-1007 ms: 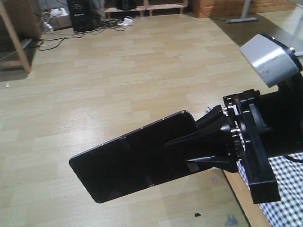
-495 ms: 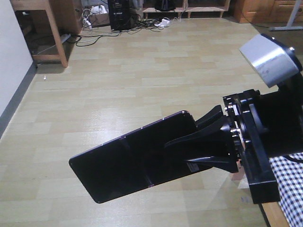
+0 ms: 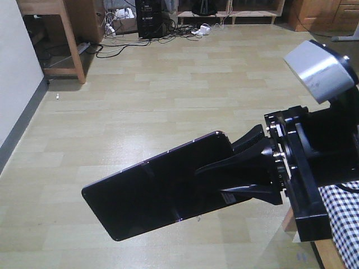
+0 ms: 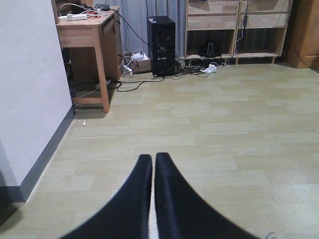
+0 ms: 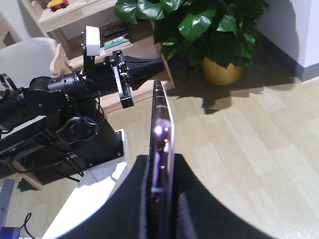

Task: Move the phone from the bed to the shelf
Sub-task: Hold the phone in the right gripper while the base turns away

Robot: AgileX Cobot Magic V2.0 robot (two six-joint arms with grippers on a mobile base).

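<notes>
My right gripper (image 3: 205,174) is shut on the phone (image 3: 151,193), a glossy black slab held out to the left above the wooden floor. In the right wrist view the phone (image 5: 162,124) shows edge-on with a pinkish rim, clamped between the right gripper's (image 5: 160,167) black fingers. A corner of the bed (image 3: 343,221) with its checked cover shows at the bottom right. My left gripper (image 4: 153,160) is shut with nothing in it; it also shows as the left gripper (image 5: 152,63) ahead of the phone. Pale wooden shelving (image 4: 234,30) lines the far wall; which board is the shelf I cannot tell.
A wooden desk (image 4: 84,30) stands by the white wall (image 4: 30,89) on the left. A black computer tower (image 4: 161,45) and loose cables (image 4: 129,84) lie beside it. Behind the left arm are a potted plant (image 5: 199,30), a white chair (image 5: 30,55) and more pale shelving (image 5: 65,12).
The whole view has swung: the desk and floor slid right, the white wall came in at the left, and the bed slipped towards the right edge. The phone stays in the right gripper.
</notes>
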